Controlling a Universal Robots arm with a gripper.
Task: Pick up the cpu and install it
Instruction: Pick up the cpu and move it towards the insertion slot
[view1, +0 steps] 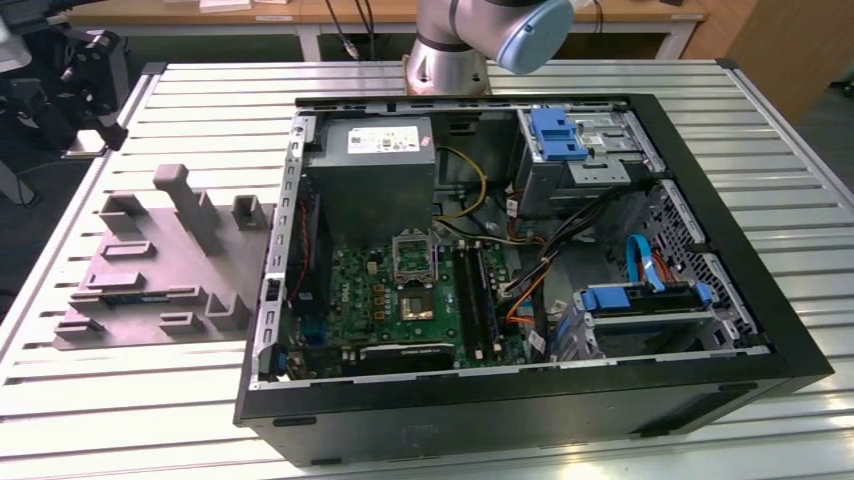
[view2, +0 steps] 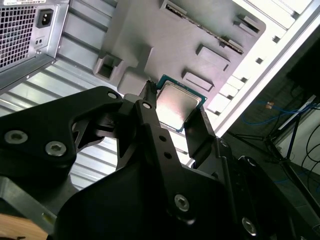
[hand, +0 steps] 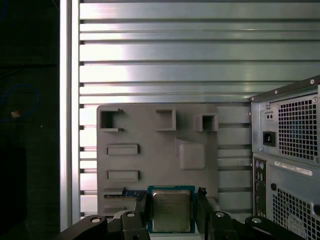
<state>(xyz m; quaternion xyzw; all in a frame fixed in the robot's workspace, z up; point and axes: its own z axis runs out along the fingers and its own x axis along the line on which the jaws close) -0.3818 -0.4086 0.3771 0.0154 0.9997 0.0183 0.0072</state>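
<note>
1. Find the cpu (view2: 179, 102) dead centre between the fingertips of the gripper (view2: 175, 107) in both wrist views; no offset to either side.
2. Note a square chip, hence no long axis to line up. Metal top toward the cameras, two opposite edges toward the fingers (view2: 149, 117).
3. Read the fingers as closed down to the chip's width, one pad against each green-rimmed edge, nothing else between them. Judge this a firm pinch on the cpu, not a hover.
4. Judge the chip raised clear: grey parts tray (hand: 150, 130) well behind it and small by comparison, no pocket around the chip.
5. Place the tray at 9 o'clock of the open computer case (view1: 534, 405) in the exterior view, both on the slatted table (view1: 134, 400); arm base (view1: 447, 50) at 12 o'clock of the case.
6. Place the motherboard (view1: 387, 300) on the case floor toward 7 o'clock. Put the held cpu at roughly 10 o'clock of the board, outside the case wall, past the tray, near the table's left edge.
</note>
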